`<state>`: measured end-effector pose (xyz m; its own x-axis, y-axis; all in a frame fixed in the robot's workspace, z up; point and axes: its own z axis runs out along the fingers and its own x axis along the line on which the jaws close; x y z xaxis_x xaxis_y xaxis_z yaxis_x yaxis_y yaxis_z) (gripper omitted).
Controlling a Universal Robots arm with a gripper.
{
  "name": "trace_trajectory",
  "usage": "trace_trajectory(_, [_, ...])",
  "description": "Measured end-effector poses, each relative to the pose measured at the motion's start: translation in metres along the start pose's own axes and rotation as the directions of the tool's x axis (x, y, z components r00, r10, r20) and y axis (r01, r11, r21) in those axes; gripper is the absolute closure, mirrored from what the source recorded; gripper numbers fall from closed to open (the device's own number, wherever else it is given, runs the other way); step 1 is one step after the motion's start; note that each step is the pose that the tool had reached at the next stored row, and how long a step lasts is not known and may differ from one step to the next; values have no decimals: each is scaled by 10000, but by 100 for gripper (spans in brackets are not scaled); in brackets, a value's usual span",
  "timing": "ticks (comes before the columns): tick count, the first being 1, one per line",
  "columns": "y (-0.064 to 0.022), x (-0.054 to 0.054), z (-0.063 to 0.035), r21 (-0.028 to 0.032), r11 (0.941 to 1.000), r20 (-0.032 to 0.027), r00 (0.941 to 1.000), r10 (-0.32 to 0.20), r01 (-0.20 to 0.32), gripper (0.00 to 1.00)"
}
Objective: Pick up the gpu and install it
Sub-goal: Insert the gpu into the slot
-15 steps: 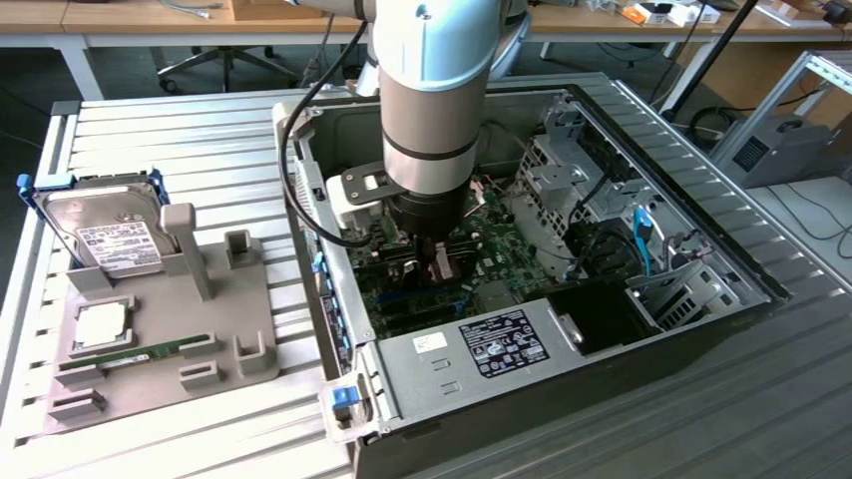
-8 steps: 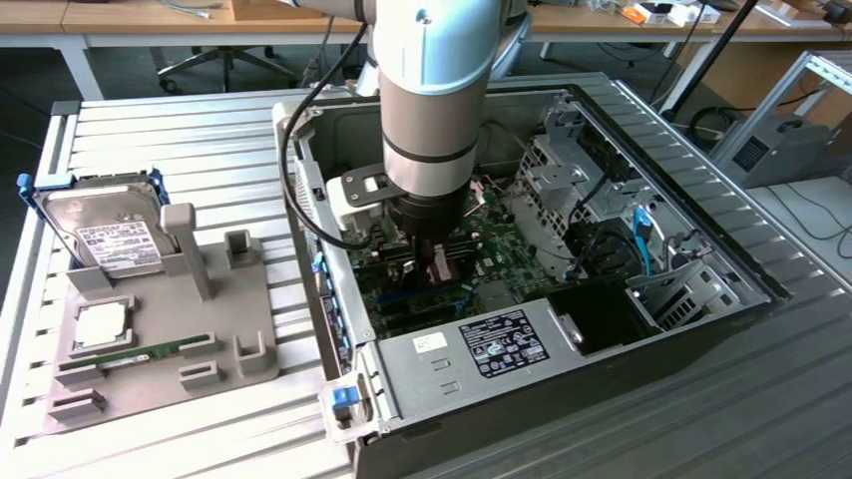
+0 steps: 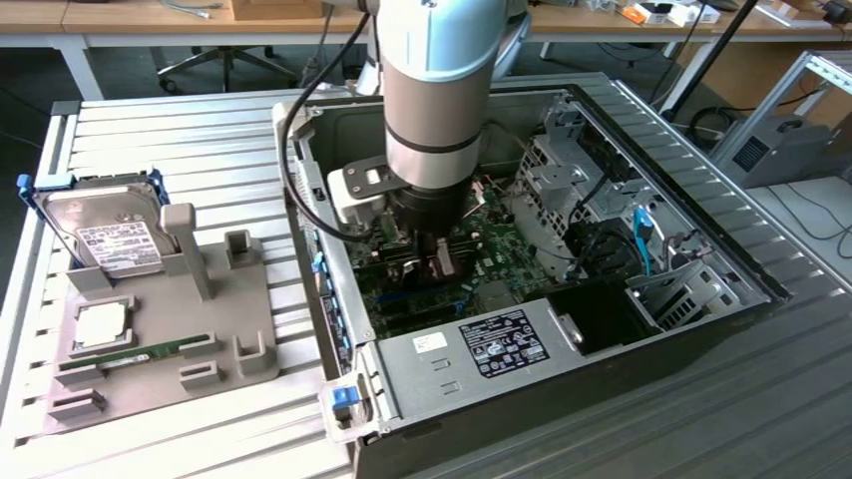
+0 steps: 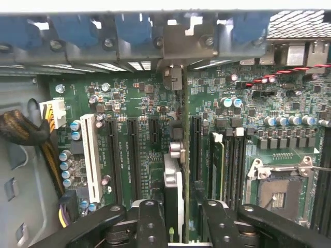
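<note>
A pale slatted metal table (image 3: 174, 130) is carrying everything. Toward the exterior view's left, beside the open black computer case (image 3: 719, 215), a grey moulded holder (image 3: 200, 329) is lying flat. A boxy silver hard drive with a white label (image 3: 114, 239) is leaning in the end of the holder farther from the camera. A square silver processor (image 3: 100, 324) and a narrow green memory stick (image 3: 147, 351) are sitting in its nearer pockets.

Over the middle of the case, the silver and light-blue robot arm (image 3: 433, 80) is reaching straight down, its black gripper (image 3: 437, 261) (image 4: 180, 206) hanging low over the green motherboard (image 4: 139, 98).

In the wrist view, the gpu (image 4: 173, 191), a thin dark card seen edge-on, is standing upright on the motherboard between the two black fingers (image 4: 150, 222). Its silvery bracket end (image 4: 173, 77) is reaching toward the case's rear wall, under a row of blue latches (image 4: 77, 28). The claw is standing partly open astride the card, with a strip of board showing between the card and one finger.

Crowding the card inside the case are long black slots (image 4: 132, 155), a white slot (image 4: 89, 155), memory slots (image 4: 232, 160), the empty processor socket (image 4: 276, 191) and a yellow-and-black cable bundle (image 4: 31, 134).

Toward the exterior view's right inside the case, a silver labelled power supply (image 3: 500, 344) is filling the near corner, and a blue cable (image 3: 643, 239) is hanging by the metal drive cage (image 3: 692, 289).
</note>
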<state>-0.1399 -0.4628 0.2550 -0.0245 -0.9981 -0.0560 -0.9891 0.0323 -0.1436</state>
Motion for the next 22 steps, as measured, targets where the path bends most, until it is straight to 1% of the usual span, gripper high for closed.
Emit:
trace_trajectory(2, [-17, -2, -39, -24, 10000, -1, 10000, 2, -2, 65])
trace_trajectory(6, [-20, -3, -40, -34, 10000, 0, 10000, 3, -3, 65])
trace_trajectory(7, [-27, -3, -41, -106, 9999, -5, 10000, 4, -4, 65])
trace_trajectory(8, [-32, -3, -40, -235, 9997, -9, 10000, 12, -12, 65])
trace_trajectory(9, [-36, -3, -38, -382, 9993, -11, 10000, 21, -21, 65])
trace_trajectory(10, [-41, -3, -37, -542, 9985, -19, 10000, 28, -29, 65])
trace_trajectory(11, [-49, -3, -36, -763, 9971, -25, 10000, 40, -42, 65])
trace_trajectory(12, [-50, -3, -36, -787, 9969, -26, 10000, 41, -42, 65])
trace_trajectory(14, [-50, -3, -36, -789, 9969, -27, 10000, 42, -44, 65])
trace_trajectory(15, [-52, -4, -36, -799, 9968, -27, 10000, 42, -44, 65])
trace_trajectory(18, [-68, -5, -50, -872, 9962, -33, 10000, 45, -47, 65])
trace_trajectory(19, [-72, -6, -64, -888, 9960, -31, 10000, 47, -49, 65])
trace_trajectory(21, [-88, -7, -64, -896, 9960, -28, 10000, 46, -48, 65])
trace_trajectory(22, [-112, -7, -62, -912, 9958, -28, 10000, 47, -49, 65])
